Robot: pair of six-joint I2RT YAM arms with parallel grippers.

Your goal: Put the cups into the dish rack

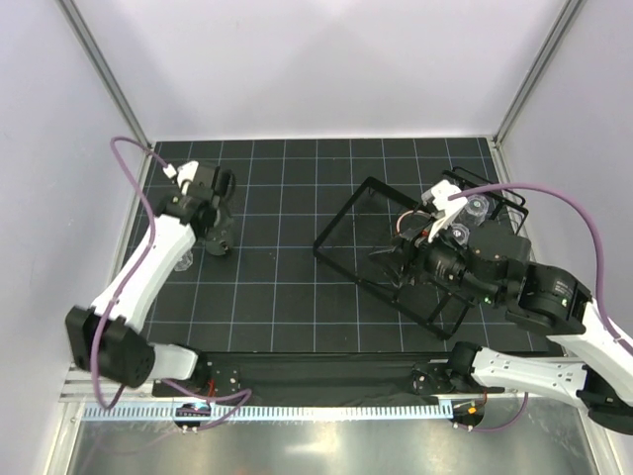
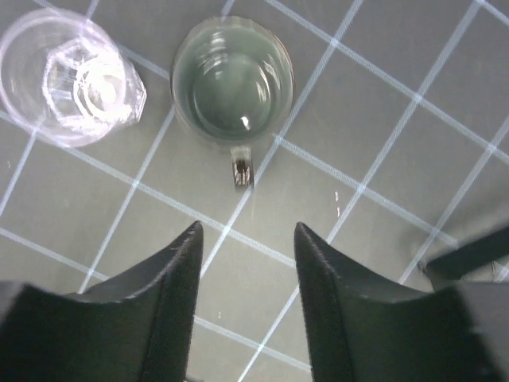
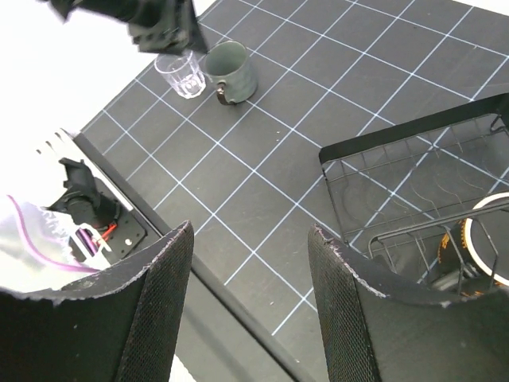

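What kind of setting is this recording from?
Probably a lab test cell, not a kitchen: blank white walls between metal posts, a black gridded mat, and a dish rack staged on it.

From above, the left arm lies over part of the clear tumbler near the worktop's left edge. The right arm hides the near right corner of the dish rack; two clear tumblers are visible inside. The right wrist view cuts off the rack and a white-rimmed cup at its right edge. A dark blur at the left wrist view's right edge cannot be identified.
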